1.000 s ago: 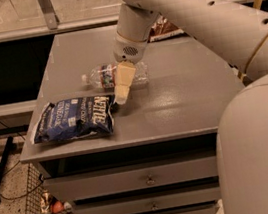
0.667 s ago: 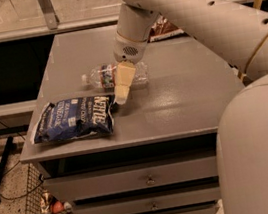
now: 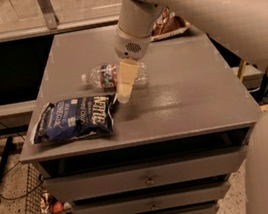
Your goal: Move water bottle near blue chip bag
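The water bottle [image 3: 104, 77] lies on its side on the grey table [image 3: 183, 101], white cap pointing left, red-and-blue label band showing. The blue chip bag [image 3: 73, 119] with white "Kettle" lettering lies flat at the front left, just in front of and left of the bottle. My gripper [image 3: 125, 94] hangs down from the white arm over the bottle's middle, its cream finger [image 3: 126, 80] crossing in front of the bottle and its tip close to the bag's right edge. The bottle's right part shows past the finger.
A brown-and-cream chip bag [image 3: 168, 26] lies at the table's back right, partly behind the arm. The table has drawers [image 3: 148, 180] below its front edge. A wire basket [image 3: 42, 199] with items stands on the floor at left. Cables run over the floor at left.
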Tool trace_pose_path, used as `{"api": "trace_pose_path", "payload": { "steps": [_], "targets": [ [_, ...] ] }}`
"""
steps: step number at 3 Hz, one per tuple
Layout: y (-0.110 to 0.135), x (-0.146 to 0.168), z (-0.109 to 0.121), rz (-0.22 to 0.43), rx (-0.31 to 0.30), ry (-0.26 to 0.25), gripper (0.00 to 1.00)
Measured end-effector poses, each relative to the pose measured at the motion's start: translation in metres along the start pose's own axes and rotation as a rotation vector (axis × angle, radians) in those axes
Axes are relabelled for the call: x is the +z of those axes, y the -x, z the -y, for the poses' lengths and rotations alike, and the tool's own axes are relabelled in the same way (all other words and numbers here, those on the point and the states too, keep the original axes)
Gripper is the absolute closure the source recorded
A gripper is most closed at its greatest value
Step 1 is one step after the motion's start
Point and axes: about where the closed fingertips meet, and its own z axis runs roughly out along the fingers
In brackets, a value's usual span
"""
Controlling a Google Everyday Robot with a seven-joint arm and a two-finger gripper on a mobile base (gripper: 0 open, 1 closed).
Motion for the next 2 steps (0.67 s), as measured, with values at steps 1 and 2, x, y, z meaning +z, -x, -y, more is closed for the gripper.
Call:
{"api": "trace_pose_path", "payload": {
  "steps": [1, 2],
  "targets": [
    [-0.0035, -0.0127, -0.0046, 0.009, -0.004, -0.037, 0.00],
    [-0.0089, -0.0225, -0.0056, 0.017, 0.000, -0.069, 0.00]
  ]
}}
